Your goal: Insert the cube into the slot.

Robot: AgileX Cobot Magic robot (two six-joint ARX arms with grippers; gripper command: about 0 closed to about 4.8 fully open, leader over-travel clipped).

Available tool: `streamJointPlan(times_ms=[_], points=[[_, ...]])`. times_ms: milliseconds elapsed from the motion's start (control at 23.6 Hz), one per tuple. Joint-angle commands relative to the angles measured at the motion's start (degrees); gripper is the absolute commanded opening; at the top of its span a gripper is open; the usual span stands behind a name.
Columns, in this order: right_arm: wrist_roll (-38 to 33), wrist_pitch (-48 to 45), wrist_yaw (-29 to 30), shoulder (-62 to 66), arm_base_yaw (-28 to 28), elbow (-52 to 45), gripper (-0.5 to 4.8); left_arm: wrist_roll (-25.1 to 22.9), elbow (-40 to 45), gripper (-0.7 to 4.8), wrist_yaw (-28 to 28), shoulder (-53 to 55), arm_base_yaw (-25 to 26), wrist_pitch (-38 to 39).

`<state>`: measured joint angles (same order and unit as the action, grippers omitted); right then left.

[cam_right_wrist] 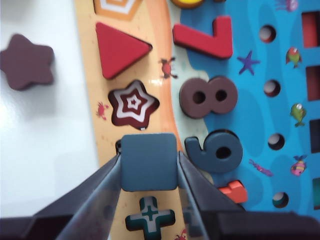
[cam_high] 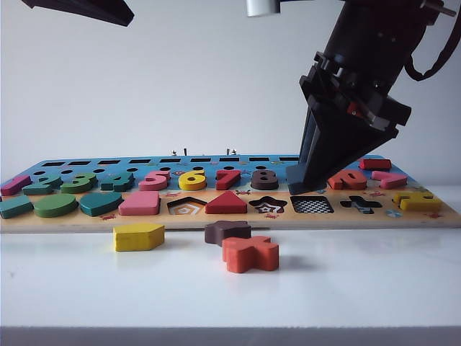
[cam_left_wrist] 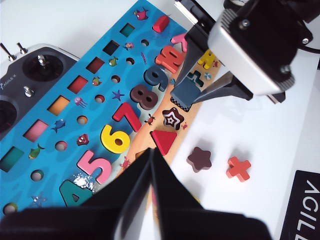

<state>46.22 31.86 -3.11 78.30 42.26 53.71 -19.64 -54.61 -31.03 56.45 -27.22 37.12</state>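
Matt slate-blue paint on the cube [cam_right_wrist: 149,161], smooth-faced, edges softly rounded like sanded wood. The right claw [cam_right_wrist: 150,172] pinching it shows dark, slightly glossy plastic fingers [cam_right_wrist: 95,192]. The board [cam_left_wrist: 60,125] looks like printed wood, blue top satiny, tan strip catching a soft sheen. The slot [cam_high: 311,205] has a flat checkered print. The tabletop [cam_high: 230,288] is smooth white, faintly reflective. The left claw [cam_left_wrist: 150,200] is matt black.
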Motion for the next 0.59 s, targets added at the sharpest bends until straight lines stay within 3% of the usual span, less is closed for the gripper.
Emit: streamJointPlan(times_ms=[42, 592], points=[[-1.3, -0.5, 0.0, 0.9, -0.4, 0.2, 0.95, 0.2, -0.2, 0.17, -0.2, 0.1, 0.0, 0.3], [-1.6, 0.1, 0.3, 1.7, -0.4, 0.2, 0.97, 1.3, -0.2, 0.17, -0.2, 0.1, -0.1, 0.2]])
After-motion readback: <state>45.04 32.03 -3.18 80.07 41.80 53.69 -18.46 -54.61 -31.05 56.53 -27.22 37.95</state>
